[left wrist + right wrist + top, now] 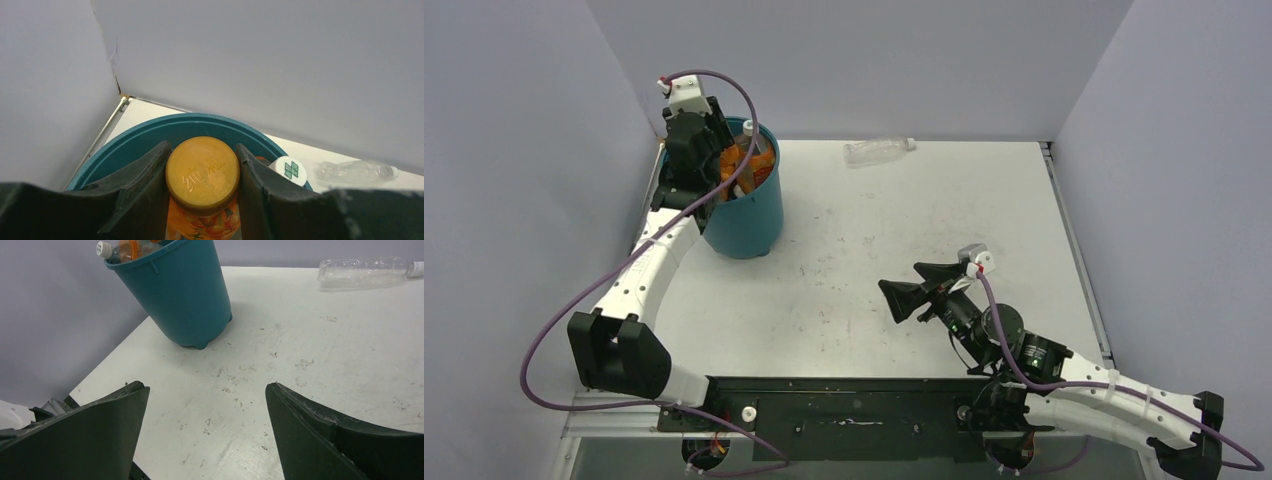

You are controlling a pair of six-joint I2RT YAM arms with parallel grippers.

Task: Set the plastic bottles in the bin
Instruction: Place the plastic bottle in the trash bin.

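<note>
Your L end effector (202,161) pinches an orange bottle (202,176) at the cap, over the bin (145,134). Bin's nearly full, so a drop may bounce out. R end effector (207,432) spread, empty; clear bottle (879,151) lies at the worktop (874,260) far edge.

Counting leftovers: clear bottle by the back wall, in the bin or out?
Out. Clear bottle lies sideways on the table, apart from the bin.

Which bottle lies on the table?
The clear bottle on its side by the far wall; all others are in the teal bin or the left gripper.
</note>
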